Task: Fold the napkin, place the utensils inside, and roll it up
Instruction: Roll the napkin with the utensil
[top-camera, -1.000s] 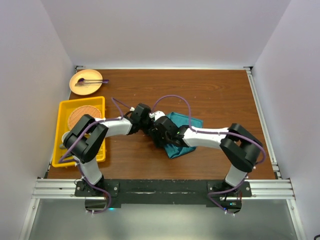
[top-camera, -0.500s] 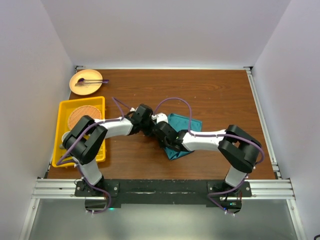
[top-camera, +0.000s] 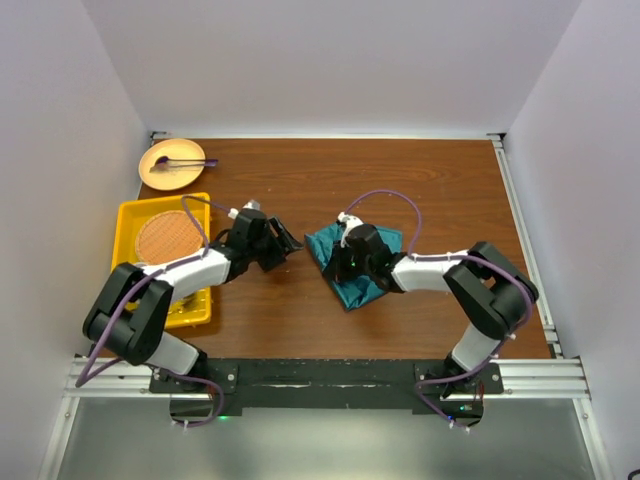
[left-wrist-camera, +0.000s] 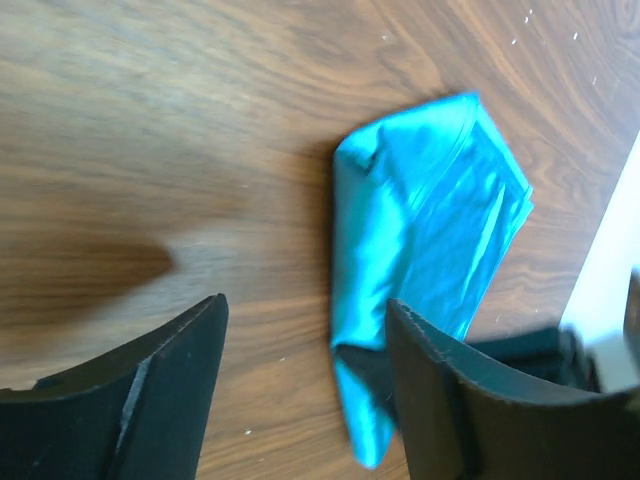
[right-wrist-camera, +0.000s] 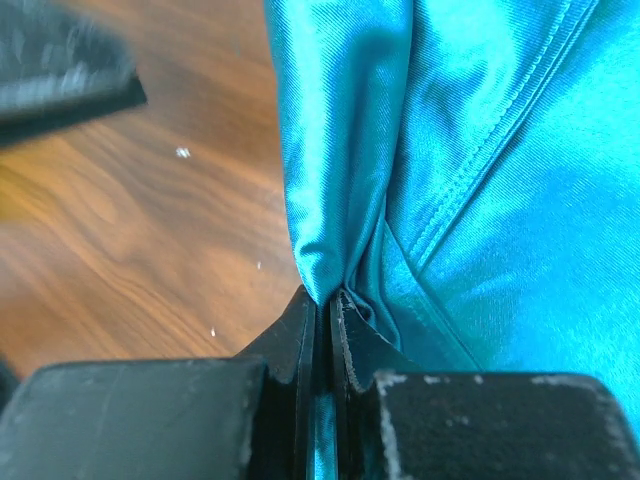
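On the brown wooden counter (top-camera: 430, 180), the teal cloth napkin (top-camera: 352, 290) is seen bunched at centre. The left hand (top-camera: 285, 243), spread and empty, has been withdrawn toward 9 o'clock. The right hand (right-wrist-camera: 325, 305) is clamped on a napkin fold, so folding is judged one-handed now.

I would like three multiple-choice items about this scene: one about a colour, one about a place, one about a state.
1. The rectangular plastic tray is: A yellow, B green, C white.
2. The teal folded cloth napkin lies: A in the tray, B on the brown wooden table, C on a plate.
3. The right gripper is: A open, B shut on the napkin, C holding a fork.
Key: 1 A, its rim shows yellow; 2 B, bare wood surrounds it; 3 B, its fingers pinch a fold.
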